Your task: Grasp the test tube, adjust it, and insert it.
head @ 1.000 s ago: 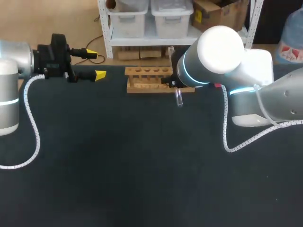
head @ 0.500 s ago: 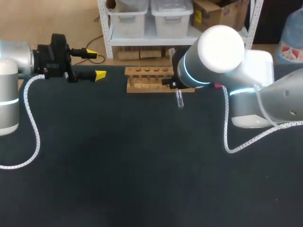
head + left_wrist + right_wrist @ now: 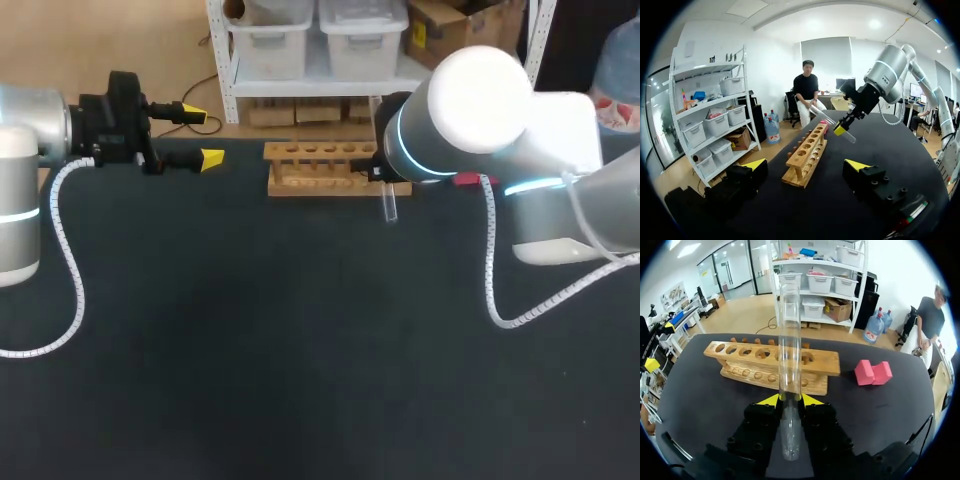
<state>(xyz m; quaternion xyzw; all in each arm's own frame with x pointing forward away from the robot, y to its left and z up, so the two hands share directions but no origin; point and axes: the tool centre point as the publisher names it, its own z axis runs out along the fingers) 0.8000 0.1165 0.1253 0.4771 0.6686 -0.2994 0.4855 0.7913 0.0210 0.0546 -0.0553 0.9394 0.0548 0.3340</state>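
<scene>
Holding the test tube (image 3: 789, 340) pinched between both yellow tips, the right end effector (image 3: 790, 399) hangs just by the right end of the wooden rack (image 3: 770, 365), which sits along the far edge of the desk (image 3: 300, 350), around its middle. From the left wrist cam the tube looks tilted rather than plumb, so I'd say the adjust step is the one in hand. Get it upright, line its bottom end over one hole, then go down slow and straight. The holes all look free to me. Watch the pink block (image 3: 873, 373) just off the rack's right end, since it's close to where the arm works. The left end effector (image 3: 203, 136) is spread wide with nothing in it, near the desk's far left corner, well apart from the rack.
</scene>
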